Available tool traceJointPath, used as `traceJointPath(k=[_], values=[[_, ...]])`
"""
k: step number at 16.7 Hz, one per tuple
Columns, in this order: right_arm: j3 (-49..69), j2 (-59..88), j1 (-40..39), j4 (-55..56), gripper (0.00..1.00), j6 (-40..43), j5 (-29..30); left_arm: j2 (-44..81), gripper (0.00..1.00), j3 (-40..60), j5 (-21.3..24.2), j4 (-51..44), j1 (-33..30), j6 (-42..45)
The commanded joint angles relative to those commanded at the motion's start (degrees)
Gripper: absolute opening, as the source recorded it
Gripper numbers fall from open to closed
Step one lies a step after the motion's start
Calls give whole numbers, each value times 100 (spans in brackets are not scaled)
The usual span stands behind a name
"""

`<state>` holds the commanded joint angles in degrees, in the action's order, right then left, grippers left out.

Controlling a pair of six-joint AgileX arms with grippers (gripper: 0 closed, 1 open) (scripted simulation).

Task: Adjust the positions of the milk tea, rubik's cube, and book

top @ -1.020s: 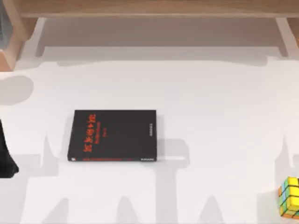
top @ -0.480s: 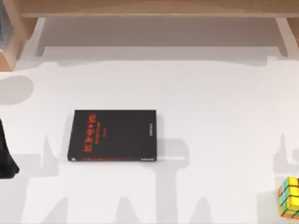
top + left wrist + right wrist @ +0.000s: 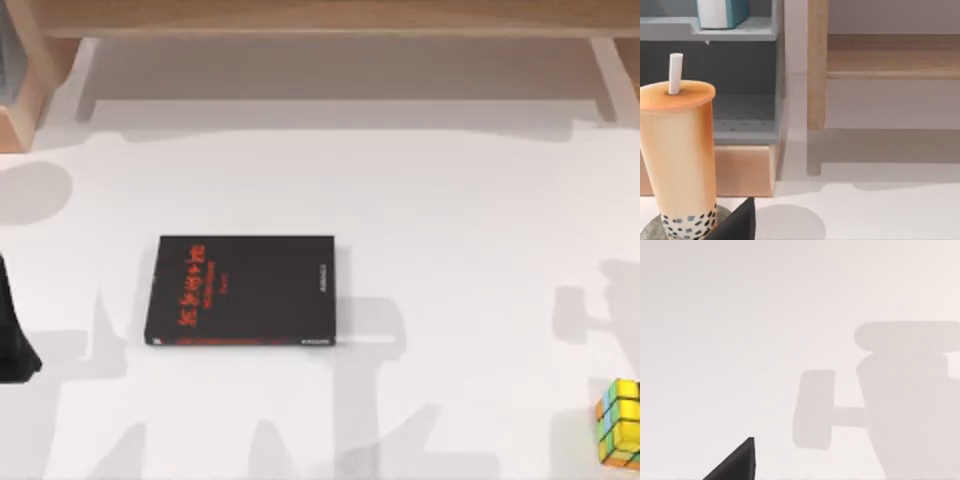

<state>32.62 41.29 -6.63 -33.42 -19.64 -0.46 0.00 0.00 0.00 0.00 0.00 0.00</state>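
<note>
milk tea (image 3: 679, 160) is seen upright in the left wrist view: tall orange cup, white straw (image 3: 675, 73) on top, dark pearls at the base, standing on a grey coaster (image 3: 652, 231). it sits in front of a low grey shelf unit (image 3: 735, 120), on whose upper tier the foot of a light-blue book (image 3: 722, 12) is seen. the cup lies close ahead of the left jaws and off to one side of the camera axis, long axis vertical, so a sideways grasp on the cup body looks the likely approach. a dark jaw tip (image 3: 737, 225) is seen just beside the cup base; contact cannot be told, and whether the left jaws are released or clenched cannot be told.

in the top view the cube (image 3: 620, 422) sits at the near right corner of the desk (image 3: 450, 230), and a black book (image 3: 243, 290) lies flat left of centre, long axis running left-right. the left arm (image 3: 15, 335) is at the left edge, so it is judged nearer the milk tea; the right arm would be nearer the cube.

in the right wrist view bare desk, shadow and one dark jaw tip (image 3: 737, 462) are seen; the state of the right jaws cannot be told.
</note>
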Motion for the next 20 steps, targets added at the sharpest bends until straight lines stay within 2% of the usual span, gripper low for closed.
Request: traceJointPath(k=[5,9,16,20], values=[[1364,2353,-596,-1922,100,-494,1,0,100,0,0,0,0,0],[1865,3456,-960,-2870,100,-642,24,0,100,0,0,0,0,0],[1881,3645,-993,-3016,100,-659,45,0,100,0,0,0,0,0],[1481,3843,-1012,-2427,100,-661,48,0,100,0,0,0,0,0]])
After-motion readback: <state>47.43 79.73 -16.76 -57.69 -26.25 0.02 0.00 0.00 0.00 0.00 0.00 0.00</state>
